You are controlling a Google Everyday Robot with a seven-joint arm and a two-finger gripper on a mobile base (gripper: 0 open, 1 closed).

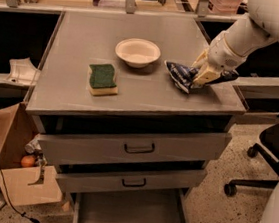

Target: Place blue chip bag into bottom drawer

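My end effector (203,76) covers the middle of the blue chip bag (179,73) on the counter (87,42); whether it grips, I cannot tell. The bottom drawer (127,215) stands open, cut off below.

In the right part of the frame, the gripper (202,74) is low over the grey table top (83,31), on the middle of the blue chip bag (178,72). The bag lies just right of the white bowl (137,52). The green-and-yellow sponge (103,78) lies further left, apart from both. Under the top, two drawers with dark handles (139,148) stand a little open. The bottom drawer (127,215) is pulled out at the lower edge and shows its flat grey floor. A cardboard box (7,169) stands at the lower left.
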